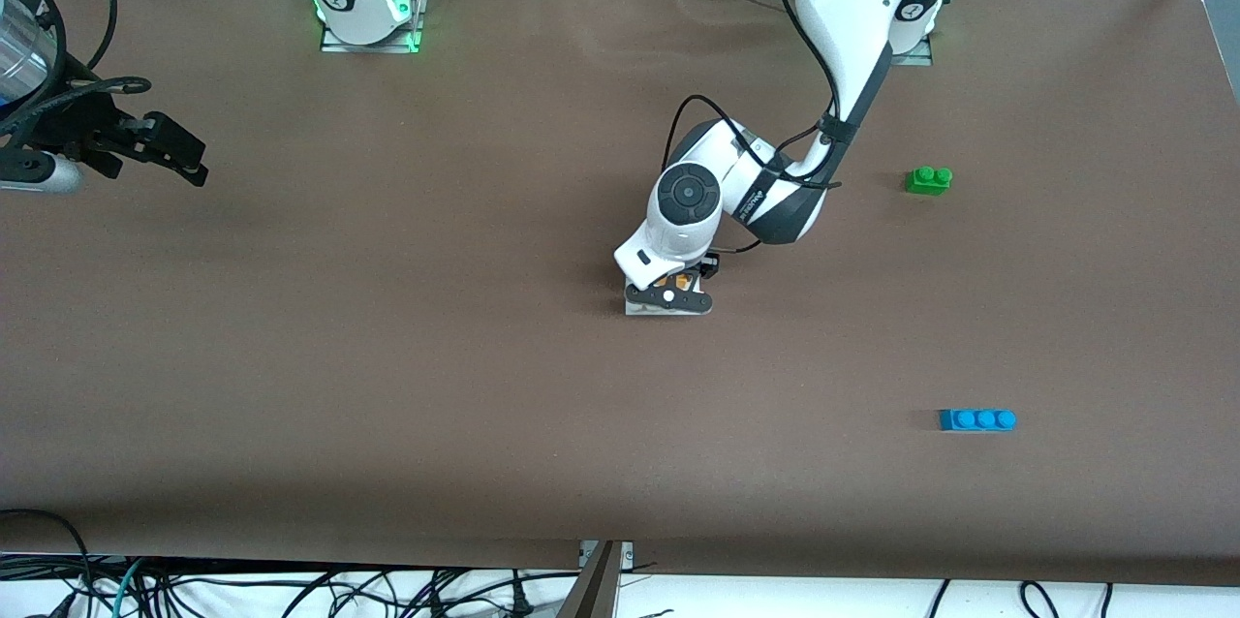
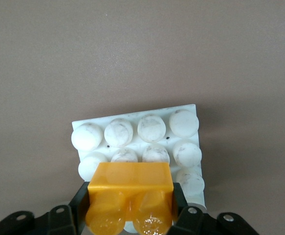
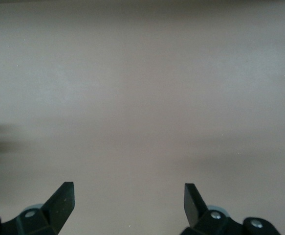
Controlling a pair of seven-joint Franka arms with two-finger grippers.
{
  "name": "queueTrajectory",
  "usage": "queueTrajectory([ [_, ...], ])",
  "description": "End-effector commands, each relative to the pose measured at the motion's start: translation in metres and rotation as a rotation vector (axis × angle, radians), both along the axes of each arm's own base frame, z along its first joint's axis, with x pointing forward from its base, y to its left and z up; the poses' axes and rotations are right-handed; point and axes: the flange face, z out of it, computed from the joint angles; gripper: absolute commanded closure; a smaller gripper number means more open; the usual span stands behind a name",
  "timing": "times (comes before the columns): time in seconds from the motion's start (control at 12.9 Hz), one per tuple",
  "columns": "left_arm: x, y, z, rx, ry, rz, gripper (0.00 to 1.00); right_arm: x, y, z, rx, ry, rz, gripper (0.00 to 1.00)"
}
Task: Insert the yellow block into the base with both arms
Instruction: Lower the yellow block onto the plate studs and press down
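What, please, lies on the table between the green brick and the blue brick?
Nothing: in the front view, only bare brown table separates the green brick from the blue brick.

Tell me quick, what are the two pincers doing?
Left pincer: closed on the yellow block, over the base.
Right pincer: open, holding nothing, waiting.

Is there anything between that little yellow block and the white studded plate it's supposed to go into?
Nothing visible. The left gripper holds the yellow block directly over the base, whose studs around it are bare. The green brick and blue brick lie well aside. The right gripper waits, open.
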Motion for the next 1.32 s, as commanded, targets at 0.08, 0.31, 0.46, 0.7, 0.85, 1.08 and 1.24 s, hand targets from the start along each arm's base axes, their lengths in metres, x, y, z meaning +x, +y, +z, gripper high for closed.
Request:
queueTrajectory([
  [0.08, -0.004, -0.004, -0.001, 0.015, 0.013, 0.062, 0.49, -0.002, 0.001, 0.004, 0.007, 0.007, 0.016, 0.01],
  [0.31, -0.012, -0.013, -0.002, 0.019, 0.018, 0.072, 0.48, 0.0, 0.003, 0.006, 0.007, -0.005, 0.013, 0.01],
  [0.46, -0.014, -0.015, -0.003, 0.019, 0.02, 0.069, 0.47, -0.001, 0.003, 0.005, 0.008, -0.002, 0.015, 0.01],
  [0.7, -0.023, -0.014, -0.012, 0.034, 0.038, 0.048, 0.46, 0.0, 0.005, 0.007, 0.01, -0.011, 0.016, 0.01],
  [0.85, -0.023, -0.014, -0.013, 0.034, 0.038, 0.053, 0.46, 0.002, 0.005, 0.01, 0.014, -0.038, 0.017, 0.01],
  [1.08, -0.024, -0.013, -0.014, 0.036, 0.041, 0.057, 0.46, 0.0, 0.013, 0.012, 0.012, -0.036, 0.031, 0.01],
  [1.24, -0.025, -0.014, -0.015, 0.038, 0.042, 0.059, 0.43, 0.001, 0.011, 0.011, 0.013, -0.037, 0.028, 0.01],
])
